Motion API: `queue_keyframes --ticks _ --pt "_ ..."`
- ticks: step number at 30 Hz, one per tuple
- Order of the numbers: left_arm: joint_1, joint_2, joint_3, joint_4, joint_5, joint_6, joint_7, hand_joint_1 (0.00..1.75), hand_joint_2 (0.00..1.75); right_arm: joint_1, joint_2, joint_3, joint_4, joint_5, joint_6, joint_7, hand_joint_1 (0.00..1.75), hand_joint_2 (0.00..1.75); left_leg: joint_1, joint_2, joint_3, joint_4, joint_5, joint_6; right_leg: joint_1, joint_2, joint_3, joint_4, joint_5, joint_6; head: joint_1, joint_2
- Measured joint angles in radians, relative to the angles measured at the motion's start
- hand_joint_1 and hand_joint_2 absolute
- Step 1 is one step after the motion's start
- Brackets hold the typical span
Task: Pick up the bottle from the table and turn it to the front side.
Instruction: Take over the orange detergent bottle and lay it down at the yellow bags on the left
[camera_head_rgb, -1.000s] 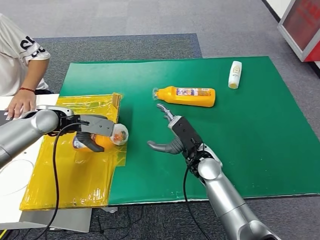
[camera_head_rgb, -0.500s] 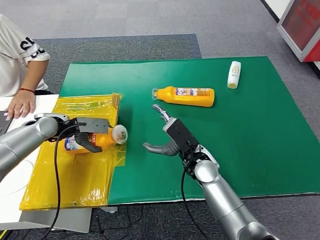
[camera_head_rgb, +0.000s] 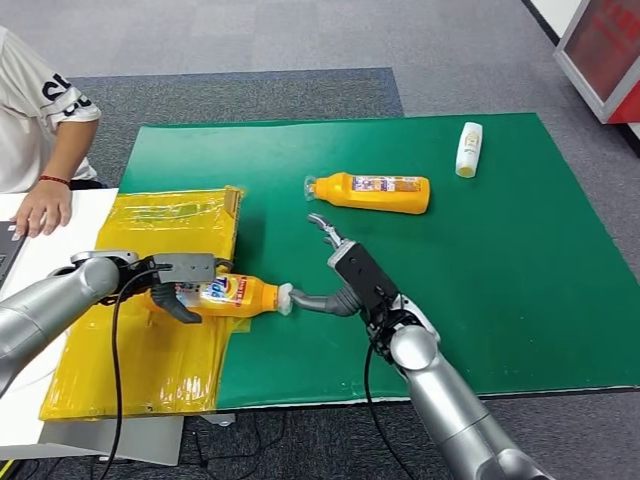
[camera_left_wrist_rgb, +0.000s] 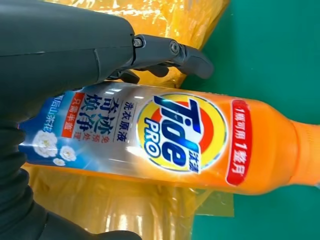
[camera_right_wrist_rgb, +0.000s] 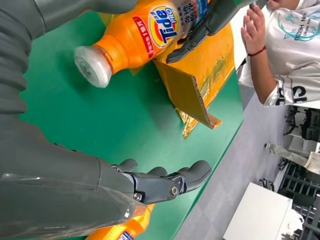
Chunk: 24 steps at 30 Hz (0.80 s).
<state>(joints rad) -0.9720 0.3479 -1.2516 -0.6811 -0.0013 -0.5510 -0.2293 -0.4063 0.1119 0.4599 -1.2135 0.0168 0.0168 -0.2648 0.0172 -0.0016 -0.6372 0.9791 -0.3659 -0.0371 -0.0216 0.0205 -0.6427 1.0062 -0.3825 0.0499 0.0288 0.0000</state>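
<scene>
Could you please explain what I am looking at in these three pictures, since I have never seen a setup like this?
This is a humanoid robot with two silver arms ending in many-fingered hands. One picture looks down from its head; the other two come from cameras at its wrists, so they appear turned. The left hand holds an orange plastic detergent bottle lying sideways, label showing, over a flattened yellow cardboard box. The right hand is open, its thumb near the bottle's cap. On the green table mat lie a second orange bottle and a small white bottle. A person in a white shirt sits beside the table.
</scene>
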Motion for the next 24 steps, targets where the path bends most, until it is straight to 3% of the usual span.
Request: queue_keyframes --ticks 10,18,24 --pt "0.126 0.073 0.151 -0.129 0.038 0.006 -0.139 0.00 1.75 0.008 -0.017 0.013 -0.007 -0.014 -0.010 0.001 0.00 1.75 0.000 0.000 0.000 0.000 0.000 0.000 0.000 0.000 0.000 0.000 0.000 0.000 0.000 0.000" --pt "0.322 0.153 0.361 -0.308 0.057 -0.051 -0.310 0.00 1.75 0.016 -0.043 0.022 -0.031 -0.029 -0.012 -0.010 0.00 1.75 0.000 0.000 0.000 0.000 -0.001 -0.001 0.000 0.000 0.000 0.000 -0.001 -0.001 0.000 0.000" --pt "0.472 0.163 0.526 -0.410 0.038 -0.117 -0.447 0.00 1.75 0.021 -0.056 0.025 -0.052 -0.034 0.007 -0.032 0.00 1.75 0.000 0.000 0.000 0.000 -0.001 -0.001 0.000 0.000 -0.001 0.000 -0.001 -0.001 0.000 0.000"
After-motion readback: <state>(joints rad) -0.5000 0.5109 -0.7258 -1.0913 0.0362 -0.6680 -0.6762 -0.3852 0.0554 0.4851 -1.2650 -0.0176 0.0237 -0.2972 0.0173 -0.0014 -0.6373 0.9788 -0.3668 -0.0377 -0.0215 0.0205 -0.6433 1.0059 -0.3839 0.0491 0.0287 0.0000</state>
